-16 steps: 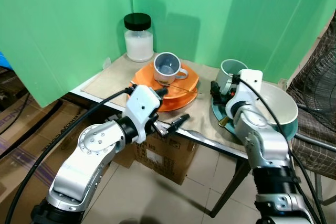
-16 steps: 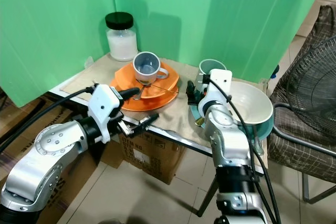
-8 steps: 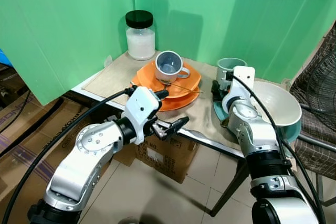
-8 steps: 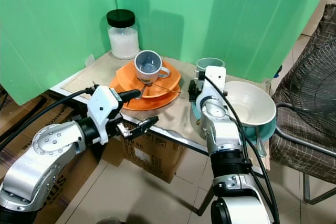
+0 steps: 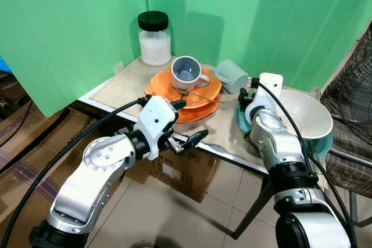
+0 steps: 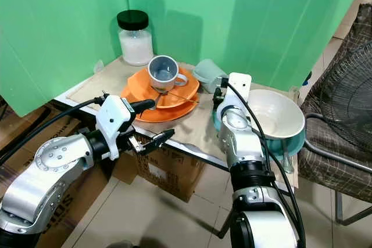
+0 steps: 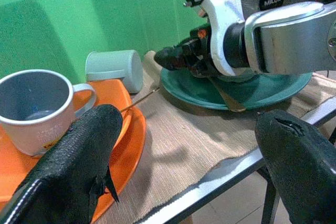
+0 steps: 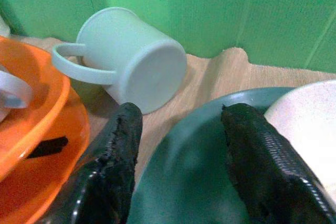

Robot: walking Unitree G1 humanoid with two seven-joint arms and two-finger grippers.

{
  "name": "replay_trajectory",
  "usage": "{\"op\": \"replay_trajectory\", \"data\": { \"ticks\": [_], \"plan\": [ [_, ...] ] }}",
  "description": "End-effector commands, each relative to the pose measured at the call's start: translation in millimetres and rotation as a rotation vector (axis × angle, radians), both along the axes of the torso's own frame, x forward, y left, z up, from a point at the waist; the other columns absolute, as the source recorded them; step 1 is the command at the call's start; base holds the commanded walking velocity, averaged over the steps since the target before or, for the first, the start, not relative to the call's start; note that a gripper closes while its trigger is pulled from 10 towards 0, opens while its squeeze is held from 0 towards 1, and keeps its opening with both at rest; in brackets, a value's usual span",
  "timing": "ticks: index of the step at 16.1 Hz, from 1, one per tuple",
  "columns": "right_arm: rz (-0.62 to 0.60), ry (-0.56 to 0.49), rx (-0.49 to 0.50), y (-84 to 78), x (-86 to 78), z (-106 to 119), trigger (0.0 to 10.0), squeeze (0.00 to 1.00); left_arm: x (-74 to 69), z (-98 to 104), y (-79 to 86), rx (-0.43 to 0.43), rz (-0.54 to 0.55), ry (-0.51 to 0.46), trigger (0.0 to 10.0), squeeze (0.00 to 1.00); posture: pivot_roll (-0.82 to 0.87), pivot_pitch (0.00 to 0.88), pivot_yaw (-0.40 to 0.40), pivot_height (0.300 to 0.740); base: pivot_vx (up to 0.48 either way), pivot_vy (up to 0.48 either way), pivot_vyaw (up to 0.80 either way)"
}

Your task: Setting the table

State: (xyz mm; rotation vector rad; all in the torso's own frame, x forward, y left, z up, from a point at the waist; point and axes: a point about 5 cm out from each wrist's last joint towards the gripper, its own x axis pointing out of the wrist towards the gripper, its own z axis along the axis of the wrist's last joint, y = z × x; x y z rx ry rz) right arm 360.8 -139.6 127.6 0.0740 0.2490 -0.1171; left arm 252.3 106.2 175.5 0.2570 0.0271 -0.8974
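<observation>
- Since the earlier pictures the pale green mug (image 5: 231,75) has gone from standing upright on the teal plate (image 8: 184,182) to lying on its side on the mat, between that plate and the orange plates (image 5: 192,100).
- Right pincer (image 8: 181,156) hangs over the far left rim of the teal plate, its two black fingers apart and holding nothing; the tipped mug lies just beyond them, bottom toward the wrist camera, handle toward the orange plates.
- Left pincer (image 7: 191,156) hovers at the near edge of the table (image 5: 110,88), fingers wide apart and empty.
- On the orange plates a grey cup (image 5: 187,72) stands upright with a thin spoon (image 5: 203,97) lying beside it.
- A white bowl (image 5: 308,117) sits on the teal plate at the right; a lidded jar (image 5: 154,40) stands at the far left corner.
- Judged from this, the setting is only partly done: plates, bowl and cup are placed, but the mug needs righting and setting in its place.
</observation>
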Motion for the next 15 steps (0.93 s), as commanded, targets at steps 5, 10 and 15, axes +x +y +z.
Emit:
{"op": "replay_trajectory", "data": {
  "ticks": [5,10,15],
  "plan": [
    [0.127,-0.210,-0.012,10.1,3.3,33.9,10.0,0.82,13.8,-5.0,23.8,0.107,0.182,-0.039,10.0,0.14,0.14,0.000,-0.028,0.740,0.000,0.000,0.00],
    [0.397,-0.277,-0.081,36.9,12.8,50.7,10.0,1.00,14.1,1.4,52.3,0.110,0.301,-0.032,10.0,1.00,0.17,0.000,-0.046,0.740,0.000,0.000,0.00],
    [0.513,-0.160,-0.340,53.1,36.1,53.7,10.0,1.00,6.2,11.0,51.4,0.101,0.260,-0.044,10.0,1.00,0.18,0.000,-0.053,0.740,0.000,0.000,0.00]
  ]
}}
